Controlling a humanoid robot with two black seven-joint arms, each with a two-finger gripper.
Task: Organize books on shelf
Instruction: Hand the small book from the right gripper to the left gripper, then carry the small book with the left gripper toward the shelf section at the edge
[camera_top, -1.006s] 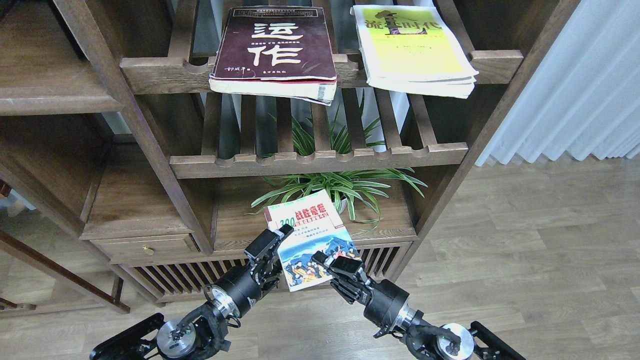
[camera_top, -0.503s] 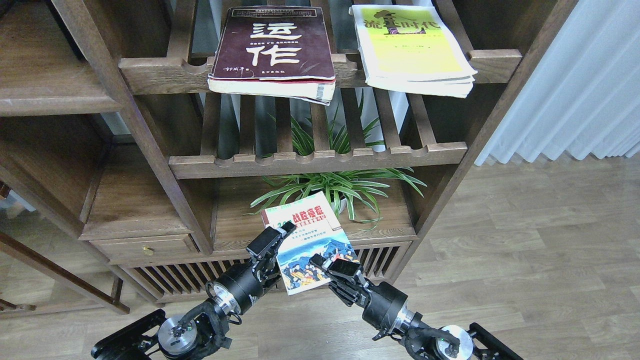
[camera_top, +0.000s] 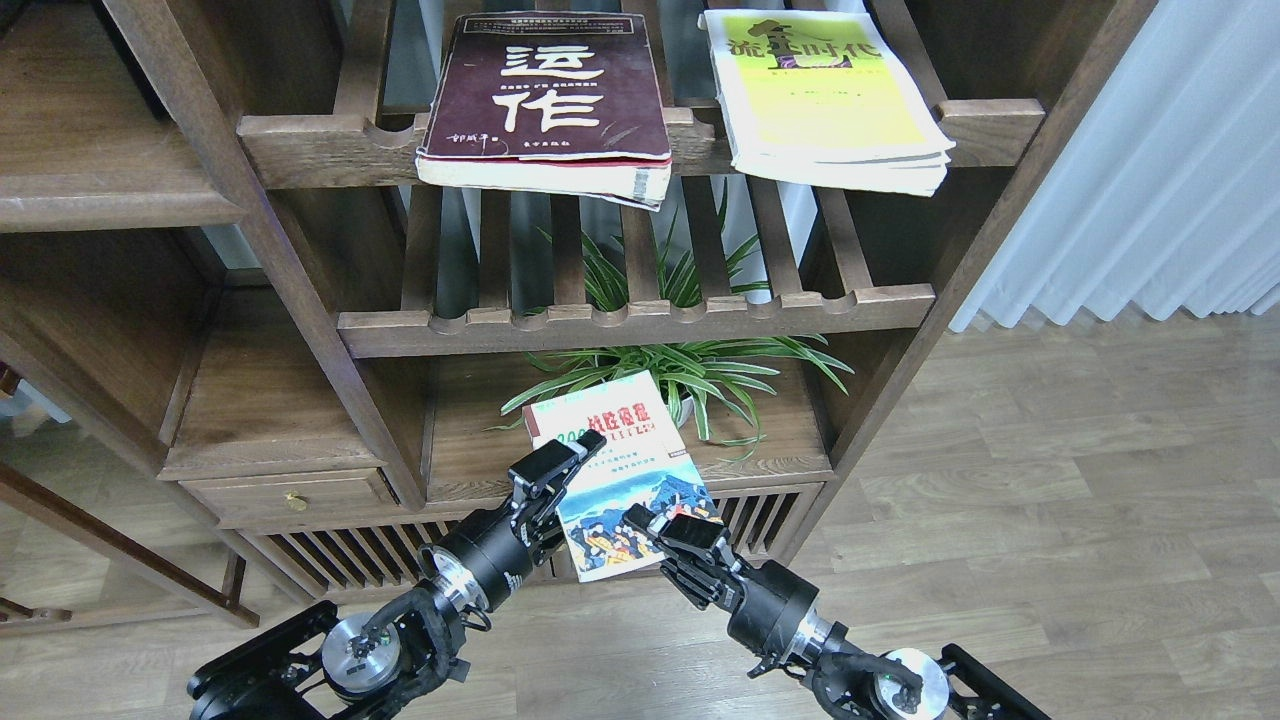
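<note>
The small "300" book (camera_top: 628, 470) with the colourful picture is held tilted in front of the solid dark-brown shelf board (camera_top: 470, 440) that carries the plant. My left gripper (camera_top: 562, 462) is clamped on the book's left edge. My right gripper (camera_top: 662, 527) is clamped on its lower right corner. The thick maroon book (camera_top: 545, 95) with white characters lies flat on the top slatted rack, overhanging its front rail. The yellow-green white-edged book (camera_top: 825, 95) lies beside it to the right, also overhanging.
A green spider plant (camera_top: 680, 375) stands on the board just behind the held book. A slatted rack (camera_top: 640, 320) hangs above it. Another solid wooden board (camera_top: 100, 200) is at upper left, and a drawer (camera_top: 290, 495) at lower left. A white curtain (camera_top: 1150, 170) hangs at right.
The "300" book has risen slightly and shifted back right. My left gripper has slid up along the book's left edge. The right gripper has barely moved.
</note>
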